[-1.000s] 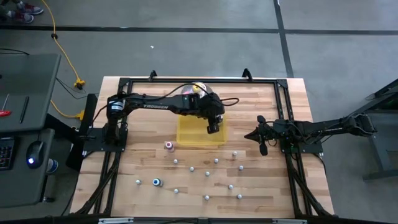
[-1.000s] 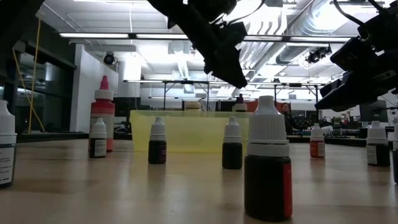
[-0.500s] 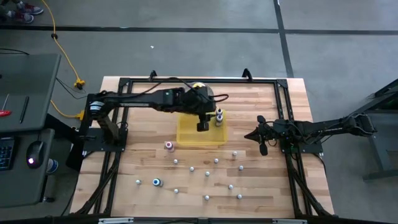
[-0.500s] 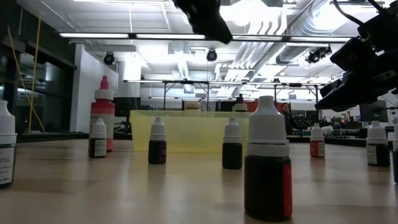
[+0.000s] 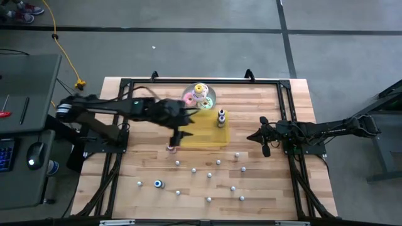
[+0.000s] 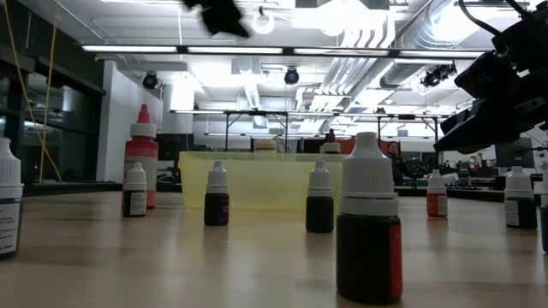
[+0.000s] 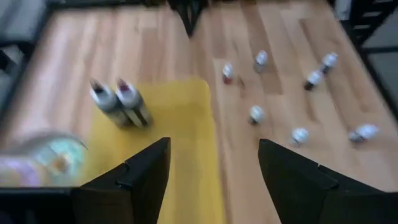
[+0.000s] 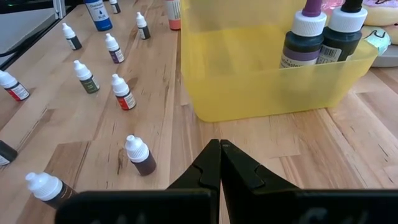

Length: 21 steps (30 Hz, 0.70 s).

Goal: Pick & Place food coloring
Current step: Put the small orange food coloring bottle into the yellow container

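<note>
Yellow see-through plastic tray (image 5: 202,134) sits mid-table on pale wood planks (image 5: 144,163) — two dark bottles (image 8: 322,38) w/ pale caps stand upright in its corner, touching. Labels too small to read. Other tiny bottles (image 5: 209,176) stand scattered on the wood in front of the tray. Left gripper (image 7: 212,163), fingers wide, empty, hangs over the tray's left edge. Right gripper (image 8: 219,163) rests at the right side, fingers pressed together, empty. Pastel ring toys (image 5: 200,95) sit behind the tray.
</note>
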Tool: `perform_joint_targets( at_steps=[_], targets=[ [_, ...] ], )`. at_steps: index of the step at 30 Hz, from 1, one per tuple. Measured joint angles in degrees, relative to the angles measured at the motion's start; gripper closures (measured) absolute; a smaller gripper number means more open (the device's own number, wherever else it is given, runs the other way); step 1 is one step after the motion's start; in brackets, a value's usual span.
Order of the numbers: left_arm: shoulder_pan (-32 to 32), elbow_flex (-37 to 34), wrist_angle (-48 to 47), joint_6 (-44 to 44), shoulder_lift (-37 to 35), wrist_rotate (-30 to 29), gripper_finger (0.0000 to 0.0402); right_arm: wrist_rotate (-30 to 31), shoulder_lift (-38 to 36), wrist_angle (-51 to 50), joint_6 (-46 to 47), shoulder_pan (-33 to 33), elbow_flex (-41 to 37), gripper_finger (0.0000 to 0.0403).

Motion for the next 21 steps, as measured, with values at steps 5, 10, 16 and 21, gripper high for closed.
perform_joint_targets(
  at_steps=[5,10,16,21],
  targets=[
    [-1.8,-16.1,7.3,-8.4,-11.5,1.4,0.0162,0.0,0.0,0.2,0.0,0.0,0.0,0.0402],
    [-4.3,-20.1,7.9,-10.0,-13.8,1.5,0.0163,0.0,0.0,0.2,0.0,0.0,0.0,0.0402],
    [-5.7,-16.2,8.8,-8.3,-6.5,3.5,0.0163,0.0,0.0,-0.1,0.0,0.0,0.0,0.0402],
    [-6.8,-7.4,9.1,-5.1,3.3,5.9,0.0163,0.0,0.0,-0.1,0.0,0.0,0.0,0.0402]
  ],
)
